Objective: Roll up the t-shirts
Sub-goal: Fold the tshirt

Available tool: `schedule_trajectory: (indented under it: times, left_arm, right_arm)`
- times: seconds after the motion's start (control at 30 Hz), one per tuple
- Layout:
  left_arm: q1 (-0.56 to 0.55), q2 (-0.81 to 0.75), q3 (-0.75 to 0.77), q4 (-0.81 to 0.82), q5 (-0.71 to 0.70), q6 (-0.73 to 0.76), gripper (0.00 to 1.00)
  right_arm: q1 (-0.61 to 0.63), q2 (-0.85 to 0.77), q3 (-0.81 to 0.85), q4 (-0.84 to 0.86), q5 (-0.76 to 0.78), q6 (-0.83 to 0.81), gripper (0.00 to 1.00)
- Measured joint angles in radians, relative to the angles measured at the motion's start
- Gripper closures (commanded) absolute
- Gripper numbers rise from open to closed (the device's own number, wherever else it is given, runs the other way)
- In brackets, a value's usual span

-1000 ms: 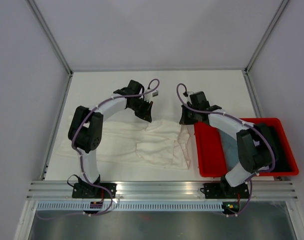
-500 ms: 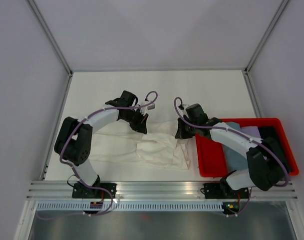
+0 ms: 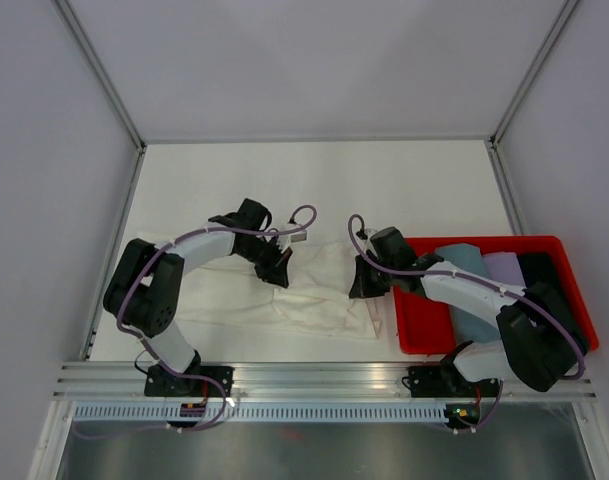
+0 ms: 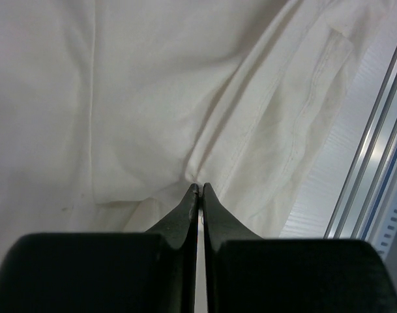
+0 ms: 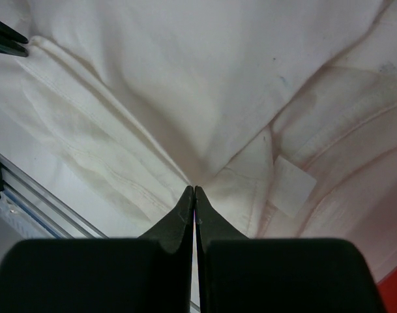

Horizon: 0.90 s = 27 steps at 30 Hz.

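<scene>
The t-shirt (image 3: 319,290) is plain cream-white cotton. It lies creased across the lower middle of the top view, its long side running left to right. Its right half is folded over in layers. Close up, the fabric (image 4: 152,98) gathers into ridges and stitched edges show.

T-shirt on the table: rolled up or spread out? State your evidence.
Spread out, not rolled: the t-shirt lies flat and creased on the table, with left gripper and right gripper shut on its fabric.

One high overhead view, two close wrist views down onto the shared t-shirt (image 3: 319,292)
</scene>
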<state>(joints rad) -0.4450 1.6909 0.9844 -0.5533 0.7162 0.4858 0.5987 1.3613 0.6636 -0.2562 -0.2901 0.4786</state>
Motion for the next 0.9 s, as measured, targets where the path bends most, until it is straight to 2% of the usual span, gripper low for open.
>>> schedule_trajectory:
  times: [0.2, 0.23, 0.4, 0.5, 0.67, 0.73, 0.83, 0.9]
  left_arm:
    - [0.0, -0.026, -0.026, -0.016, 0.0, 0.063, 0.89]
    - [0.0, -0.03, -0.031, -0.021, 0.0, 0.075, 0.88]
    - [0.0, -0.035, -0.042, -0.047, 0.0, 0.11, 0.77]
    - [0.0, -0.051, -0.047, -0.059, 0.0, 0.134, 0.73]
    - [0.0, -0.112, -0.068, -0.085, -0.004, 0.165, 0.71]
    - [0.0, -0.135, -0.076, -0.092, -0.005, 0.174, 0.7]
    - [0.0, -0.177, -0.103, -0.099, -0.007, 0.19, 0.59]
    - [0.0, -0.208, -0.122, -0.107, -0.01, 0.201, 0.52]
  right_arm:
    - [0.027, -0.008, -0.043, 0.048, -0.034, 0.029, 0.85]
    - [0.032, -0.011, -0.048, 0.049, -0.035, 0.031, 0.8]
    - [0.046, -0.048, -0.063, 0.046, -0.035, 0.043, 0.72]
    - [0.046, -0.072, -0.063, 0.039, -0.037, 0.046, 0.62]
    - [0.046, -0.118, -0.048, -0.022, -0.033, 0.026, 0.55]
    - [0.046, -0.128, -0.024, -0.056, -0.025, 0.015, 0.5]
    - [0.046, -0.144, 0.023, -0.081, -0.006, 0.004, 0.44]
    - [0.046, -0.158, 0.048, -0.08, 0.009, 0.003, 0.44]
